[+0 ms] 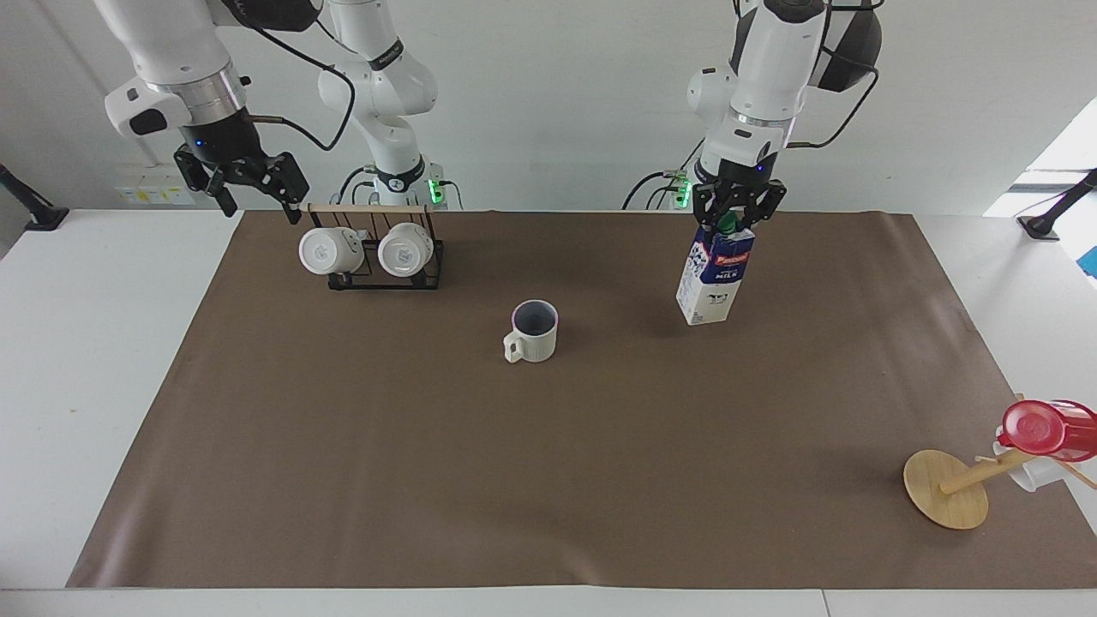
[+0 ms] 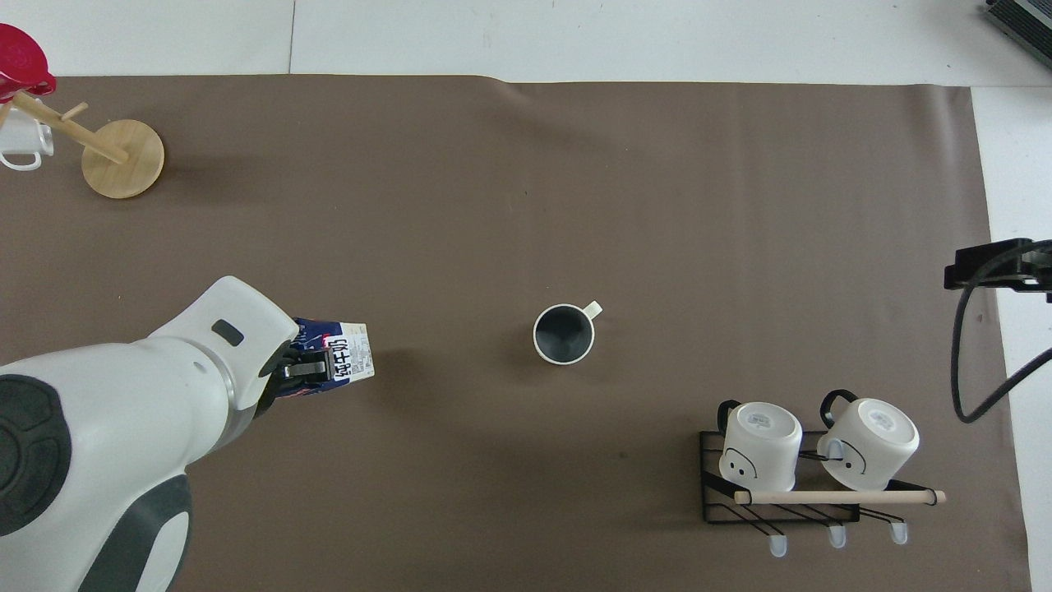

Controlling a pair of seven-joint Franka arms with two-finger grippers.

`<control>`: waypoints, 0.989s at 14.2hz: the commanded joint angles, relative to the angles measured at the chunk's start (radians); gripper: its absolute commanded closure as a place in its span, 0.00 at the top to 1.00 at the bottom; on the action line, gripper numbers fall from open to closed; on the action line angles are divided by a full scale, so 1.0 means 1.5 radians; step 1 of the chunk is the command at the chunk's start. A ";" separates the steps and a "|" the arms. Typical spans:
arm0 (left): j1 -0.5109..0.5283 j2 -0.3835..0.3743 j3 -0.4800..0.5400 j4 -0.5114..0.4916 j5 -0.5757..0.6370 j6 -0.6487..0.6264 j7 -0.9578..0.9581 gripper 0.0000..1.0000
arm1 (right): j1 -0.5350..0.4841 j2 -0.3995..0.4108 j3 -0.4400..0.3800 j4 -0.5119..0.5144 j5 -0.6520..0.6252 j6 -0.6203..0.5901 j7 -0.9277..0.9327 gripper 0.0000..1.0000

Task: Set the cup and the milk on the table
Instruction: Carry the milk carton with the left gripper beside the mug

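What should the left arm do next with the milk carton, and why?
Probably lower it straight down until its base meets the brown sheet. The left claw is shut on the milk carton at its top, holding it tilted above the table, toward the left arm's end from the cup, which already stands there.

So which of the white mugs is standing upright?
The ribbed cup mid-table, dark inside showing; the two glossy mugs hang tipped on the rack.

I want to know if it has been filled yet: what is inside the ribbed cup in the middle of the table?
Nothing shows inside the cup: the overhead view looks straight down onto its bare dark bottom. It stands upright on the table, and no part of its inside is covered.
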 commanded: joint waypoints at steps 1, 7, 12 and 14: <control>-0.007 0.084 0.001 0.097 0.000 -0.038 -0.012 0.56 | -0.007 0.004 0.003 0.061 -0.006 -0.072 -0.013 1.00; -0.091 0.183 -0.005 0.165 0.008 -0.016 -0.134 0.56 | -0.006 -0.029 0.005 0.020 0.003 -0.084 -0.018 1.00; -0.150 0.237 -0.005 0.176 0.057 0.021 -0.214 0.56 | 0.001 -0.028 0.007 0.016 0.008 -0.094 -0.025 1.00; -0.153 0.244 -0.005 0.173 0.070 0.035 -0.218 0.56 | 0.001 -0.027 0.008 0.016 0.008 -0.091 -0.025 1.00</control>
